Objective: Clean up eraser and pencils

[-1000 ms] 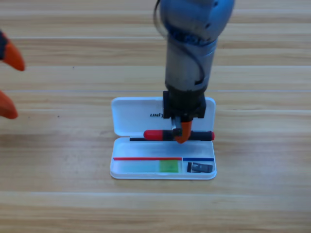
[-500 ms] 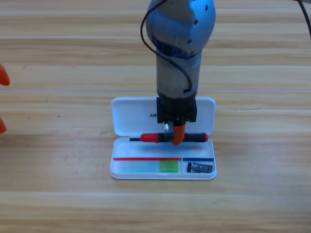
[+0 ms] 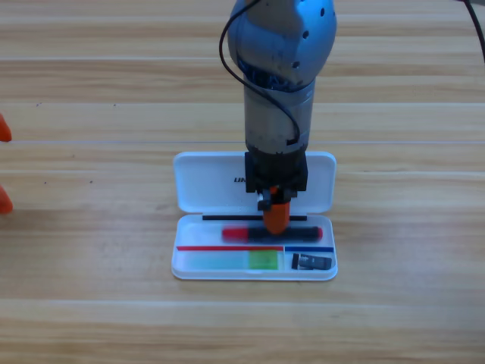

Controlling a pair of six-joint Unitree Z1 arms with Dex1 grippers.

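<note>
The right arm reaches down the middle of the wooden bench [image 3: 91, 303], and its black end effector with orange jaws [image 3: 276, 221] points straight down into the open white plastic pencil case [image 3: 204, 182]. It sits right on the middle of the red-ended, black-barrelled pencil [image 3: 241, 234], which lies crosswise in the case's lower tray, just above the coloured divider. From up here the end effector hides its own gap, so I cannot tell how wide it stands or whether it has the pencil gripped or has let it go.

Below the divider, the translucent white pencil with the bright green end [image 3: 242, 260] lies in the long front compartment, and the small dark eraser with a paler end [image 3: 312, 262] sits in the small compartment at the right. The left end effector [image 3: 4, 167] waits at the left edge, only its orange tips showing.

I'd judge this the placing of the last item: everything looks to be inside the case. The next move calls for a clean release and a straight lift, so the pencil is not dragged back out. After that, closing the lid may be all that's left.
</note>
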